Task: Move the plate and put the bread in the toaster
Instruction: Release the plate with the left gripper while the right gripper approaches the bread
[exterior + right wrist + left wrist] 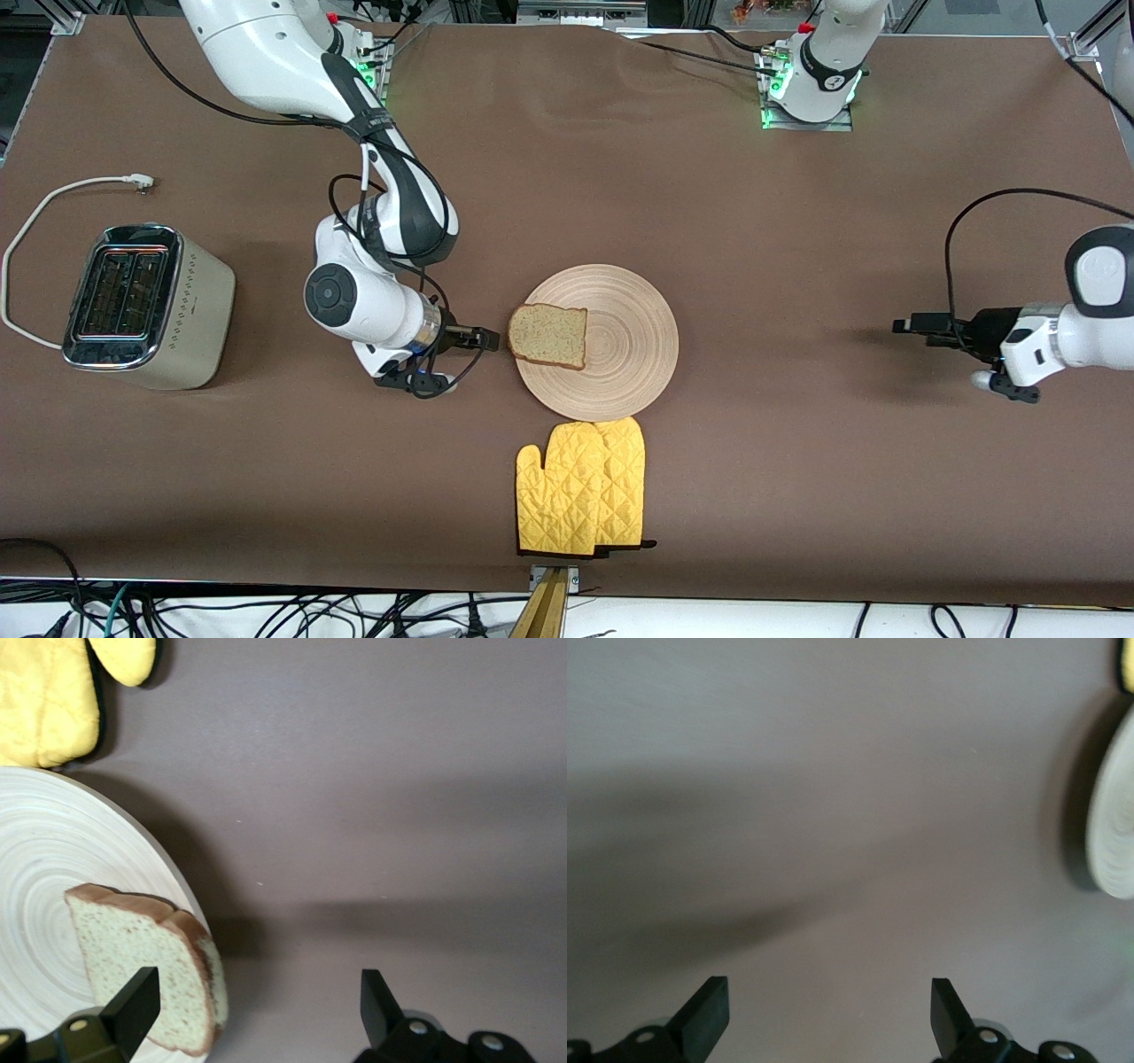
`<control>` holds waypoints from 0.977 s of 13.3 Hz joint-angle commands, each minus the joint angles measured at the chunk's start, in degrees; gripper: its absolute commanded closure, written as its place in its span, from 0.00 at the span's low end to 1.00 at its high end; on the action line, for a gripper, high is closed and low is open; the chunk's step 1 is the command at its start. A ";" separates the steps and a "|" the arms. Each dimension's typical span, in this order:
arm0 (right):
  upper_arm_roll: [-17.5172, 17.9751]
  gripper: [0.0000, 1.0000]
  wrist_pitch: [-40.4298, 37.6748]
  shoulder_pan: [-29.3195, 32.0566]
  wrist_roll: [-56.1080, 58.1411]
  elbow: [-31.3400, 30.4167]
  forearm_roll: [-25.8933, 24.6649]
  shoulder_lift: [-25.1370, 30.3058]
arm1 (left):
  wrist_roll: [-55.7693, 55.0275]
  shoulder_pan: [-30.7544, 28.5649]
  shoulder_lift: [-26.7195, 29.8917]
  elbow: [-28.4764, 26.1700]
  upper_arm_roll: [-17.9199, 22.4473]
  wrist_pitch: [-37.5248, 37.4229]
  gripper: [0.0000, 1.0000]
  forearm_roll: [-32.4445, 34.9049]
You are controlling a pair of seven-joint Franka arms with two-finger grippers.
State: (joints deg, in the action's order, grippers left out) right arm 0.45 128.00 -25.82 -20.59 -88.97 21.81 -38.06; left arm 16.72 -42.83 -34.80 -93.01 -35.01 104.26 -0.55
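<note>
Bread [549,334] sits flat on the plate [620,354], at the rim toward the right arm's end of the table, crust slightly overhanging. Plate mid-table, touching the yellow oven mitts [580,499] that lie nearer the front camera. Toaster [146,306] well apart, at the right arm's end, slots up, cord [35,221] trailing. Right gripper [485,337] low, just beside the bread, fingers [133,1010] apart, nothing held. Left gripper [912,326] moves over bare table near the left arm's end, fingers [709,1010] apart.

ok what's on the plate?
One slice of bread lies on the plate, overhanging the rim at the right arm's end. The rest of the plate shows bare wood; the patch under the slice is covered.
</note>
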 commanded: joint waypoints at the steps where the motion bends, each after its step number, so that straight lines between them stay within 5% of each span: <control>1: -0.36 0.00 1.72 -1.42 -0.33 1.07 1.92 -1.22 | -7.55 1.08 8.06 -0.94 0.03 -0.91 0.00 7.37; 7: -0.36 0.00 4.19 -4.15 -0.42 1.16 1.84 -3.51 | -10.66 2.22 15.73 4.39 -1.20 -0.38 0.00 20.65; 11: -0.36 0.00 7.44 -5.29 -0.51 1.16 1.92 -5.35 | -11.44 10.29 22.31 7.40 2.21 -7.41 0.00 18.41; 13: -0.36 0.11 7.80 -5.38 -0.33 1.16 2.36 -5.45 | -11.89 14.59 25.81 7.23 6.23 -9.06 0.00 12.36</control>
State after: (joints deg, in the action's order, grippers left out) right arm 0.46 135.28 -30.58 -20.59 -88.91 22.74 -42.84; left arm 4.99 -32.05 -12.55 -85.43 -33.63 97.37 15.92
